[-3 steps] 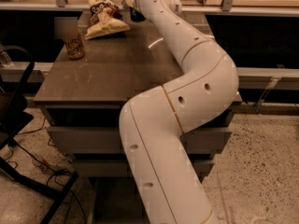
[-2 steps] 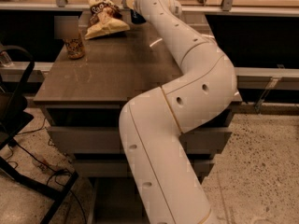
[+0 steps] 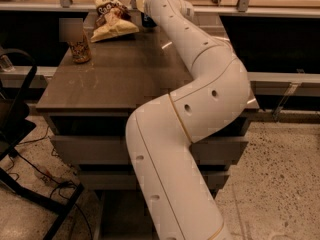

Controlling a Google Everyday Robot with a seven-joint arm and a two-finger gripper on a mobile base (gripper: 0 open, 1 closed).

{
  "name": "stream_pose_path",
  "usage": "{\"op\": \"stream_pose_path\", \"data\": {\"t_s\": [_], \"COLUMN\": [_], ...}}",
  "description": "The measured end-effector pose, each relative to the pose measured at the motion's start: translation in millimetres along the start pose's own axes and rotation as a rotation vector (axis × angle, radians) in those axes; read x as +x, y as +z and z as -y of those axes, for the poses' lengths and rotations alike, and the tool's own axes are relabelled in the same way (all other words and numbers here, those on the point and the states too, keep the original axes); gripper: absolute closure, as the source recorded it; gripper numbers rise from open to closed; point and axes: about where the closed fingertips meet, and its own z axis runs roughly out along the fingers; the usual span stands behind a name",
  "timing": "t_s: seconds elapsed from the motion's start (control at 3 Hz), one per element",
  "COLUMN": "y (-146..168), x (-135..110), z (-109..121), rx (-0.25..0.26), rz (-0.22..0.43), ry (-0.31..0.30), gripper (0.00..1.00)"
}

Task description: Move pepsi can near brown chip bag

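No legible text on brown chip bag or pepsi can, pincer by the can.

— Where is the pepsi can?
— Upright at the counter's far edge, dark blue, largely hidden by the gripper above it.
— And the brown chip bag?
— Lying crumpled just left of it, toward the far-left corner, tan-yellow end forward.

End effector at pepsi can, right of brown chip bag
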Motion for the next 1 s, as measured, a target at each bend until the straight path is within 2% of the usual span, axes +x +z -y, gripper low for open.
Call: {"op": "stream_pose_path", "data": {"t_s": [1.0], "y": [2.8], "x": [4.6], "z": [-3.7], "rx": [-0.004], "rz": [-0.005], "ry": [0.000], "gripper": [0.17]}}
